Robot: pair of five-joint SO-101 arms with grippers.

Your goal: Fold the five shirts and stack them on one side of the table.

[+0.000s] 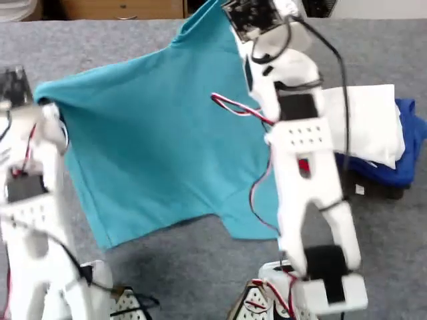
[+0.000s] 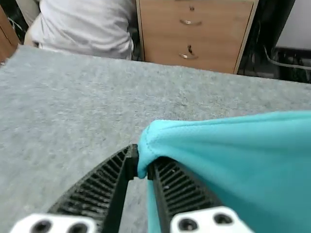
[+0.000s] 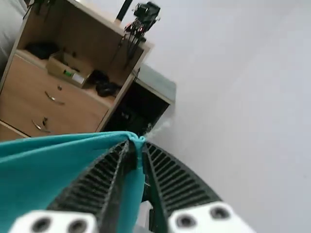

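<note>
Soft teal shirt [image 1: 153, 140] spread, left gripper [image 2: 141, 167] and right gripper [image 3: 137, 155] — ribbed jaws — each pinching its edge, grey felt table [image 1: 373, 53].

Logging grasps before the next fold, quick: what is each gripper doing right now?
Left gripper: closed, holding a bunched edge of the teal shirt.
Right gripper: closed, holding another edge of the same teal shirt.

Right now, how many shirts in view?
3: teal shirt held between left tool and right tool; white shirt folded atop blue shirt, stacked on the table. Dark fabric underneath may be more.
</note>
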